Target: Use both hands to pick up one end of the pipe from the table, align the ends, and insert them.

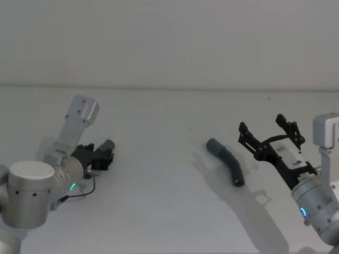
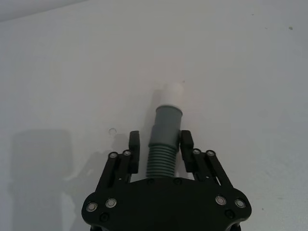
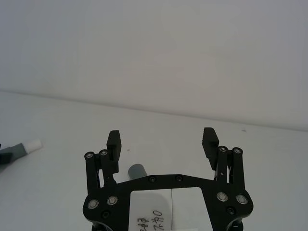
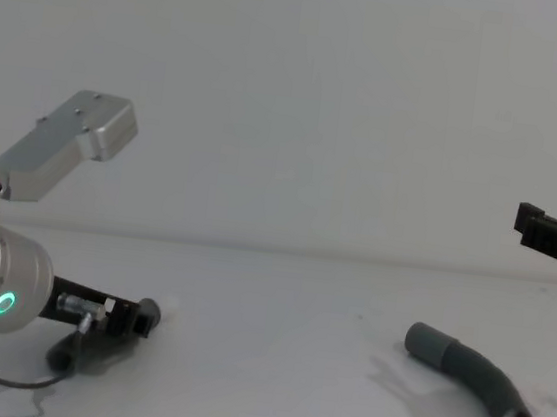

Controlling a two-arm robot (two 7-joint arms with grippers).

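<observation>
- Tabletop scene with two robot arms: a plain matte white-grey table (image 1: pixel 159 121) is seen from the robot's head, with a pale wall behind it.
- At the left, a black two-fingered left gripper (image 1: pixel 101 156) on a silver cylindrical arm with a green ring light is held low over the table, aimed forward and toward the right.
- Its fingers (image 2: pixel 134 143) are drawn in on a short dark grey ribbed hose piece (image 2: pixel 161 156), which lies between them but is not clamped yet, with a gap on the left finger's side.
- A smooth lighter grey narrow cuff (image 2: pixel 166 122) is seen sticking out past the fingertips, ended by a small white tip (image 2: pixel 171 94) that points away from the arm.
- In the chest view this gripper is shown close to the table surface, at the lower left.
- Right of centre, a second curved dark grey ribbed hose piece (image 1: pixel 229 161) is seen lying flat on the table, with nothing touching it.
- Its wider smooth grey collar (image 1: pixel 213 144) is placed at the far end, turned toward the left; the dark open end lies nearer the robot.
- A black two-fingered right gripper (image 1: pixel 270 129) is raised above the table, just to the right of that piece and apart from it.
- Its fingers are spread wide, and nothing is held between them.
</observation>
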